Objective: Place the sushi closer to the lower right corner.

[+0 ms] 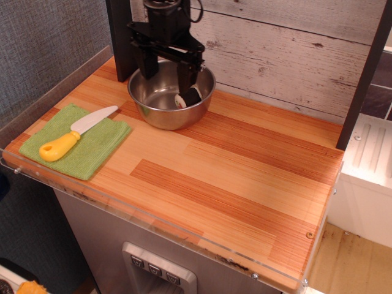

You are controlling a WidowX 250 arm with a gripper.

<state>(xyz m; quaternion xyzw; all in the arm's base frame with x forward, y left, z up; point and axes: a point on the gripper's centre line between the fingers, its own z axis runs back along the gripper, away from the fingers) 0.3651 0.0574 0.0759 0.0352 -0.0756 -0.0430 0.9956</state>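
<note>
1. Whitewashed plank wall backs a striped orange-brown bench (pixel 245 177) edged in clear acrylic.
2. At 11 o'clock on the bench stands a steel bowl (pixel 156 110). The sushi (pixel 188 98) lies inside it, against the right-hand wall, one white end facing the camera.
3. The lower right corner (pixel 306 269), at 5 o'clock, is bare wood with a small screw showing; it lies well apart from the bowl, so the roll must be lifted over the rim, not slid.
4. At 9 o'clock a green cloth (pixel 92 153) carries a yellow-handled knife (pixel 67 139), clear of the likely path.
5. The arm descends from the top edge, vertical over the bowl. The gripper (pixel 165 70) is spread wide, grasping nothing; one finger hangs over the bowl's left side, the other just above the sushi.
6. Whether that finger touches the roll cannot be settled from this angle; it appears close but apart.
7. Judgement: approach stage, the grasp not yet made.
</note>
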